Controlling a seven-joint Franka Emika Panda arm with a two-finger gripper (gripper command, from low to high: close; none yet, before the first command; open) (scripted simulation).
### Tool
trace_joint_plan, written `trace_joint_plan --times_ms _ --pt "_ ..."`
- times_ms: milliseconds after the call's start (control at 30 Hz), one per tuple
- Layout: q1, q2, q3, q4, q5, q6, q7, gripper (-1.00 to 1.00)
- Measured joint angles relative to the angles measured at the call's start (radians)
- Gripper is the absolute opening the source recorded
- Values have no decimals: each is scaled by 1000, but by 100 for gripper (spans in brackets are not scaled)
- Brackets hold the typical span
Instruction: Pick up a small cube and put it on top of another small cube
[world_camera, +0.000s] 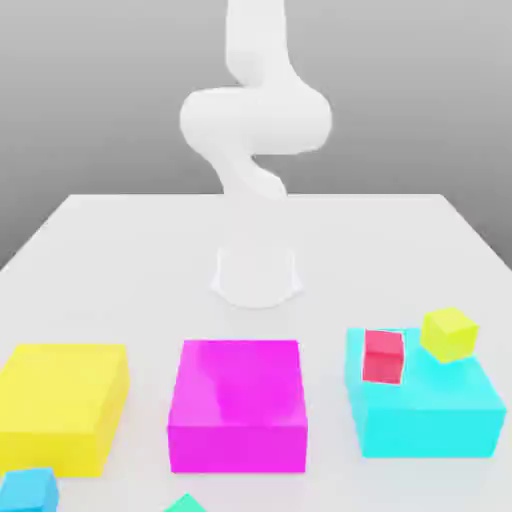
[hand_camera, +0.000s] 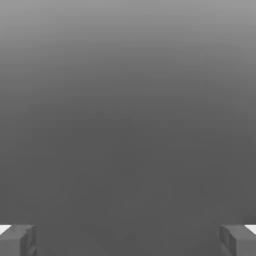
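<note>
A small red cube rests on top of the large cyan block, near its edge on the exterior view's left. A small yellow cube sits tilted at the far side of that block, a short gap from the red one. At the exterior view's lower left a small blue cube lies on the table, and a small green cube is cut off by the frame edge. In the hand view my gripper is open, fingertips wide apart, with plain grey background between them.
The white arm rises from its base at the middle of the white table and curls upward. A large yellow block and a large magenta block stand in a row with the cyan one.
</note>
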Motion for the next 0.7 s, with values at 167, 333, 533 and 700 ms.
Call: trace_joint_plan --times_ms 167,333,533,700 --pt "86 187 -101 12 82 35 -190 0" --pt "157 369 -189 23 170 69 -379 0" --pt "188 589 -239 37 279 106 -608 0" --pt "180 764 -243 47 332 146 -773 0"
